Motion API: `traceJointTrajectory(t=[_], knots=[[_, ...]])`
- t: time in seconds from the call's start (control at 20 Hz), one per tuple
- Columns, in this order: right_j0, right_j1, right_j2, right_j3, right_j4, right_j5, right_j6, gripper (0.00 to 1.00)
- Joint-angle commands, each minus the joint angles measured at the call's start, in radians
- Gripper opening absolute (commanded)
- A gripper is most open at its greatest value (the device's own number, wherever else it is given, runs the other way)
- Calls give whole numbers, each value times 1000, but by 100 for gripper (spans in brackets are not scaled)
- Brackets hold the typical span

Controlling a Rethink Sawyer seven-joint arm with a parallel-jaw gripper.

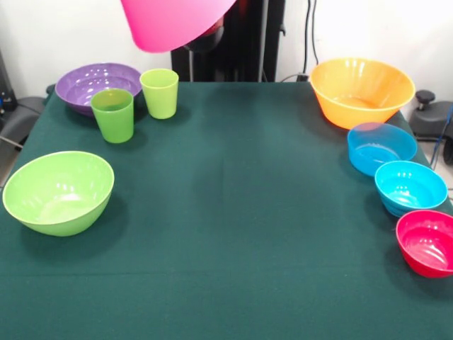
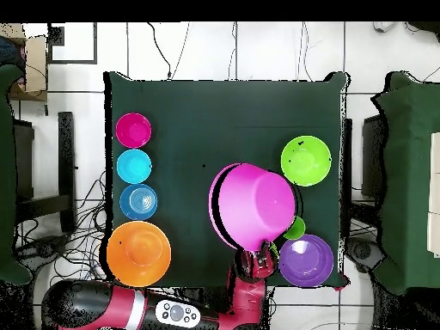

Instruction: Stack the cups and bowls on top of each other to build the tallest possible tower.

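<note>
A dark green cloth covers the worktop (image 1: 233, 212), which stands on a white tiled floor (image 2: 258, 51) crossed by loose black cables. Tables covered in dark green cloth stand at the left and right edges of the overhead view.

The big pink bowl (image 1: 173, 21) hangs tilted above the cloth at the top of the front view; in the overhead view it covers the middle of the worktop. The red and black arm (image 2: 129, 308) lies along the bottom edge of the overhead view, and the claw (image 2: 258, 262) shows just below the pink bowl's rim. The claw is clamped on the bowl.

In the front view, the purple bowl (image 1: 95, 83) sits in the upper left, with the green cup (image 1: 113, 115) and the lime cup (image 1: 160, 93) upright just beside it. The lime-green bowl (image 1: 60, 191) rests at the left edge. Down the right side run the orange bowl (image 1: 361, 92), the clear blue bowl (image 1: 381, 147), the turquoise bowl (image 1: 410, 188) and the small red bowl (image 1: 428, 242), each near the next.
</note>
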Motion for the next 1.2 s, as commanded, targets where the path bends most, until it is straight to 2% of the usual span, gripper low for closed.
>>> traceJointTrajectory(t=[0.05,0.2,0.65,1.2], knots=[[-15,-13,177,-176,35,-79,-322,0],[-28,-16,185,-185,49,-110,-313,0],[-75,-29,182,-192,33,-171,-279,0],[-144,-12,178,-252,31,-248,-223,0]])
